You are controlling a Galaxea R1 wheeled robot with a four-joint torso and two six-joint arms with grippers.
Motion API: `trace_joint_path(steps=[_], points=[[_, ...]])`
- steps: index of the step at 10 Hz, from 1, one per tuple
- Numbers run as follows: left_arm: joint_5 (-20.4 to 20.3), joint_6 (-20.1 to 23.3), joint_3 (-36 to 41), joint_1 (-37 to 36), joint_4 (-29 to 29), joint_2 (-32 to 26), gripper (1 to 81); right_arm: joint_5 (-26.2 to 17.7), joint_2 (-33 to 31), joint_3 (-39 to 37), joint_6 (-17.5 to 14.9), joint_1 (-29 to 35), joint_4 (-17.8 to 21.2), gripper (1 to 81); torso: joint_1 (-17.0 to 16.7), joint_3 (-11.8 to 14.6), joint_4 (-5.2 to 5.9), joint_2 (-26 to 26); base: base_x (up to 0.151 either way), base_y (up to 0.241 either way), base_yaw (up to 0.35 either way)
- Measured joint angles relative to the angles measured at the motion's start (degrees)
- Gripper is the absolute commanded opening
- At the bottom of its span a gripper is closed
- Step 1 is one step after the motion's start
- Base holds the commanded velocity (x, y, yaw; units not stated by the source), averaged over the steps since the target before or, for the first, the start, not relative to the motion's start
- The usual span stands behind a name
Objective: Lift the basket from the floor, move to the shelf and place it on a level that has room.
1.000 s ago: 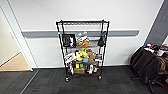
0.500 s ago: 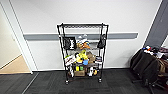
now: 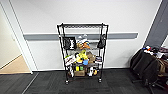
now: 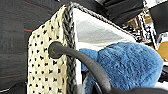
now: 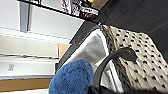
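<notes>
Whether either tool is open or closed cannot be told. The basket (image 4: 50, 67), holding a blue fluffy item (image 4: 127, 65), shows above the floor (image 4: 15, 37). The shelf (image 3: 82, 52) stands against the wall ahead, top level (image 3: 82, 25) bare.

black wire shelf (image 3: 82, 52) stands on dark carpet floor (image 3: 50, 86), top level (image 3: 82, 25) bare.

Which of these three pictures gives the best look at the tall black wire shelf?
The head view: the tall black metal wire shelf stands whole against the white wall, its top tier bare, its lower tiers cluttered. The right wrist view catches just a corner of a packed tier above the cream woven basket. The left wrist view shows the basket and blue fluffy cloth instead.
</notes>
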Motion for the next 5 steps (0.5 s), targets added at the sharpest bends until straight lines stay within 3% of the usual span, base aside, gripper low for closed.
trace_joint_path(steps=[4,5], points=[[0.0,0.0,0.0,0.0,0.0,0.5,1.0,0.0,0.0,0.0,0.0,-0.1,0.0,1.0,0.0,0.0,0.0,0.0,0.0,0.0,0.0],[0.0,0.0,0.0,0.0,0.0,0.5,1.0,0.0,0.0,0.0,0.0,-0.1,0.0,1.0,0.0,0.0,0.0,0.0,0.073,0.0,0.0]])
